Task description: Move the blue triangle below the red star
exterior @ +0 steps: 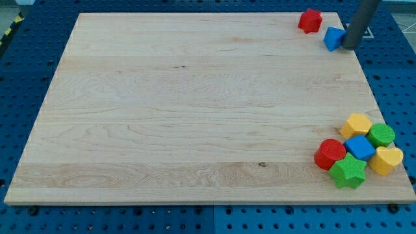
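The red star (311, 20) sits near the top right corner of the wooden board (195, 110). The blue triangle (334, 38) lies just right of and below it, close to the board's right edge. My tip (349, 47) is at the blue triangle's right side, touching or almost touching it. The dark rod rises from there to the view's top right.
A cluster of blocks sits at the board's bottom right: a red cylinder (329, 154), a green star (348, 171), a blue cube (359, 147), a yellow hexagon (357, 124), a green cylinder (381, 134) and a yellow heart (386, 160).
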You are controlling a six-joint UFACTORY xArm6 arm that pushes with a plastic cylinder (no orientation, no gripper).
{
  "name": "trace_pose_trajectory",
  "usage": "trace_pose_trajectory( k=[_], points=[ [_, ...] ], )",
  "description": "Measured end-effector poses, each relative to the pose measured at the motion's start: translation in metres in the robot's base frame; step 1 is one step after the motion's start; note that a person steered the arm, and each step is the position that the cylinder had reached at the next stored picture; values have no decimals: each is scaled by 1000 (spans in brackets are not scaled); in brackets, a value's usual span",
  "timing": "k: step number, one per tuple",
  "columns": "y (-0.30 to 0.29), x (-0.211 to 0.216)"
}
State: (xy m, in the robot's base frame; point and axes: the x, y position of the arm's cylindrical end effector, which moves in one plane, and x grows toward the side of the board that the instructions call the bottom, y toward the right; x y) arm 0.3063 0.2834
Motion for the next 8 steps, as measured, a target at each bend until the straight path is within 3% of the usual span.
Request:
trace_pose_trajectory(
  k=[8],
  points=[
    [-25,-22]
  ],
)
